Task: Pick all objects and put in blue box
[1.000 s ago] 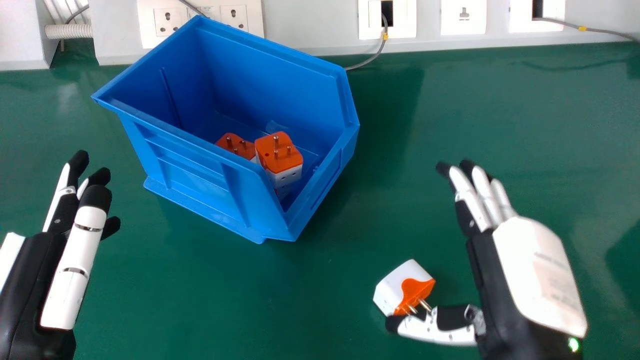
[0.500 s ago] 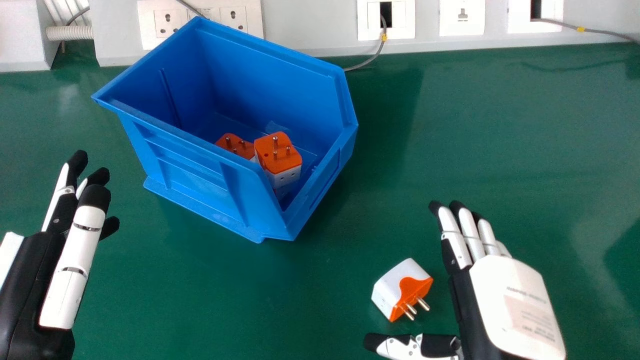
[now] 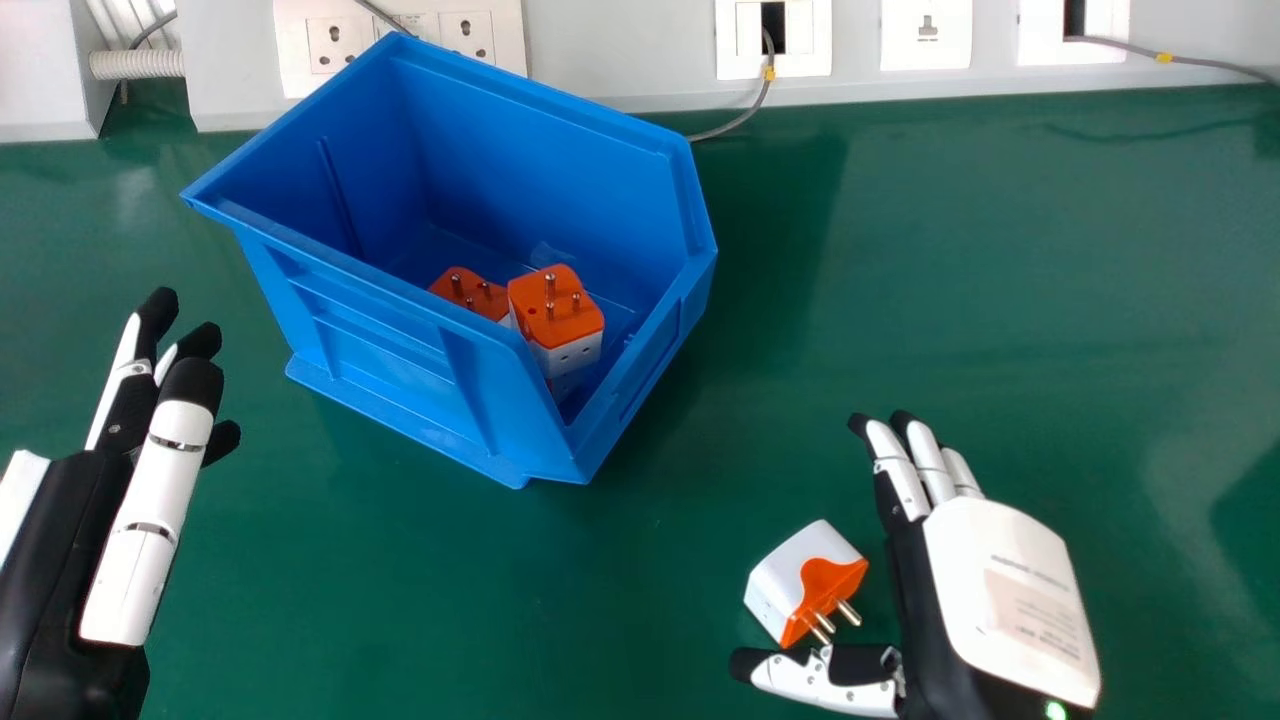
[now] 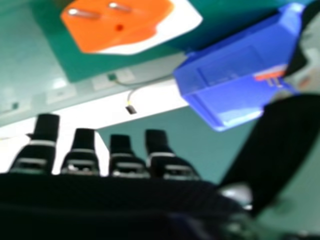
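Observation:
In the head view my right hand [image 3: 1000, 590] is open at the lower right. A white and orange plug adapter [image 3: 805, 582] lies on the green table between its thumb and fingers, prongs toward the thumb. The blue box [image 3: 400, 330] stands left of centre with two orange and white adapters [image 3: 556, 305] inside. My left hand [image 3: 150, 520] stays at the left side, fingers extended. In the right hand view my right hand [image 4: 167, 162] has straight fingers, with the orange adapter [image 4: 117, 25] and the blue box [image 4: 235, 75] beyond.
A pale trunking with sockets [image 3: 620, 50] runs along the table's back edge. A grey cable [image 3: 750, 110] hangs from it behind the box. Green table surface [image 3: 960, 250] lies between the box and my right hand.
My right hand has moved toward the view's bottom and slightly left, and its thumb now lies close by the adapter's prongs. The adapter and the box have stayed in place.

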